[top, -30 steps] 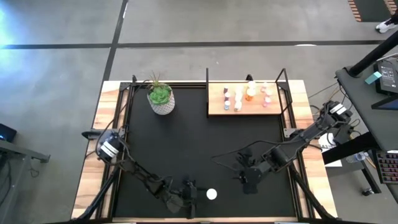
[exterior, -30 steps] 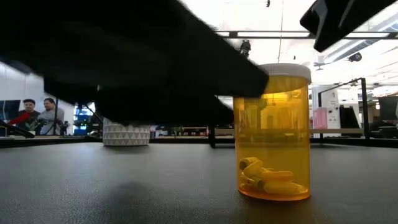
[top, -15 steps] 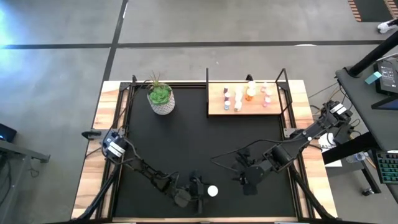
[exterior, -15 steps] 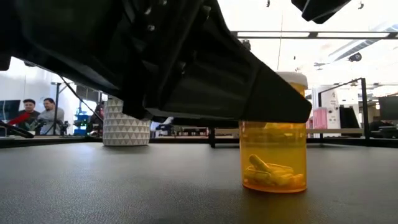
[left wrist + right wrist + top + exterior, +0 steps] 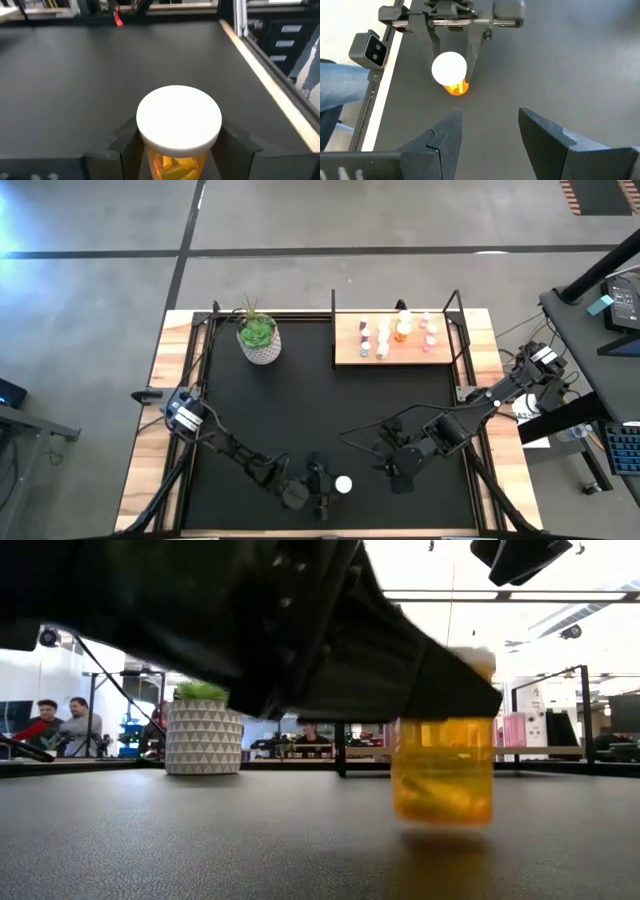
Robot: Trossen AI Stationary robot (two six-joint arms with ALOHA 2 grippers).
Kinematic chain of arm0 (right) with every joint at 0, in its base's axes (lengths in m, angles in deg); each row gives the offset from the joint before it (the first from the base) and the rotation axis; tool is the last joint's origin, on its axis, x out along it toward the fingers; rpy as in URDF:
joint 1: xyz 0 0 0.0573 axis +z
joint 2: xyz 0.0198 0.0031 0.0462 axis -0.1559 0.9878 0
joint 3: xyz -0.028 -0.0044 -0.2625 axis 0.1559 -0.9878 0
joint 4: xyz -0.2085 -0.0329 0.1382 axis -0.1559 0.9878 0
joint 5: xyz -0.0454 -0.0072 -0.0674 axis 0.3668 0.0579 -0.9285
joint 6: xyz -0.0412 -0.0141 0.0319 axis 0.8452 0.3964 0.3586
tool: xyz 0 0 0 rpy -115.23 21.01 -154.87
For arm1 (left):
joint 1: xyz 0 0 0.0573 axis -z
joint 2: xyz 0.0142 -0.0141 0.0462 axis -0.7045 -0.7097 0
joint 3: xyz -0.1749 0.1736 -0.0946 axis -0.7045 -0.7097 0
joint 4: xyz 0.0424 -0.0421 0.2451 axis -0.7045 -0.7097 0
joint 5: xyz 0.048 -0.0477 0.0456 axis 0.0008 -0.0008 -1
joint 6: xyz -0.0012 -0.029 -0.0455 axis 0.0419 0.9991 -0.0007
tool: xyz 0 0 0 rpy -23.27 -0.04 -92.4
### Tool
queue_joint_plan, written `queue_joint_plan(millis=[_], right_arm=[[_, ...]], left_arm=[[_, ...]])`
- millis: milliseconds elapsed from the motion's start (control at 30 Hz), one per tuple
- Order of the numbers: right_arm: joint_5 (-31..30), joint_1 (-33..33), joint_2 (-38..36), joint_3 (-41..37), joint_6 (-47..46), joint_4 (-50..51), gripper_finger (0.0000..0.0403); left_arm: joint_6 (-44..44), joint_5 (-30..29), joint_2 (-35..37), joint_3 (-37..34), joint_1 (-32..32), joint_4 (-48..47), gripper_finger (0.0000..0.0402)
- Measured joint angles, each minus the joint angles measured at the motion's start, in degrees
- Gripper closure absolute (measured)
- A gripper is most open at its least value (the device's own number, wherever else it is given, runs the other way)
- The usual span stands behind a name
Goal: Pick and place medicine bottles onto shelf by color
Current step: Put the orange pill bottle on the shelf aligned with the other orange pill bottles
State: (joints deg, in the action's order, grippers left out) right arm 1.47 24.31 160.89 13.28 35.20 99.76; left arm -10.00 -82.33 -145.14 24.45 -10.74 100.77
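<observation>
An orange medicine bottle [image 5: 343,485] with a white cap [image 5: 179,118] is at the table's near edge, between the fingers of my left gripper [image 5: 335,486], which is shut on it. In the low view the bottle [image 5: 443,780] stays upright with a shadow under its base. My right gripper [image 5: 395,472] hovers open to the bottle's right, with nothing between its fingers [image 5: 490,130]. The light-wood shelf [image 5: 350,358] at the far right carries several small bottles [image 5: 400,335], standing on their bases. My left gripper pinches the bottle's orange body just under the cap [image 5: 172,162], one finger [image 5: 127,147] on each side. The fingers come nearly level from the table's left side. The bottle stands upright in the hold; its base looks just clear of the mat.
A white patterned pot with a green plant [image 5: 259,345] stands at the far left. Thin black posts [image 5: 333,330] rise at the shelf's ends. The black mat [image 5: 300,410] lies bare between the shelf and the grippers.
My left gripper has moved toward the table's right edge along the near edge, rolled a little, and taken hold of the orange bottle. The bottle, which stood on the mat, now shows its base a little higher with a shadow beneath it.
</observation>
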Motion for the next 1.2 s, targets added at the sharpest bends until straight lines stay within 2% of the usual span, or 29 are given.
queue_joint_plan(millis=[200,367,533,700,900,1200], right_arm=[[0.0,0.0,0.0,0.0,0.8,1.0,0.022],[-0.5,-0.1,-0.4,0.9,0.4,6.4,0.022],[-3.0,-0.2,-0.7,1.3,0.2,10.6,0.022],[-3.6,-0.6,-0.7,2.4,-0.4,17.1,0.022],[-10.3,-0.8,-0.7,3.6,0.7,21.5,0.022],[-15.2,-4.5,-0.8,3.6,1.7,24.7,0.022]], left_arm=[[-7.9,0.1,0.4,1.2,-2.6,3.4,0.0219],[-12.1,0.7,0.4,3.4,-7.6,3.3,0.0217],[-12.3,6.0,0.4,4.5,-14.0,3.2,0.0217],[-12.3,7.5,0.4,5.4,-19.8,3.2,0.0216],[-12.2,13.5,0.5,6.2,-26.7,3.3,0.0216],[-10.7,18.6,0.3,6.0,-31.0,0.9,0.0216]])
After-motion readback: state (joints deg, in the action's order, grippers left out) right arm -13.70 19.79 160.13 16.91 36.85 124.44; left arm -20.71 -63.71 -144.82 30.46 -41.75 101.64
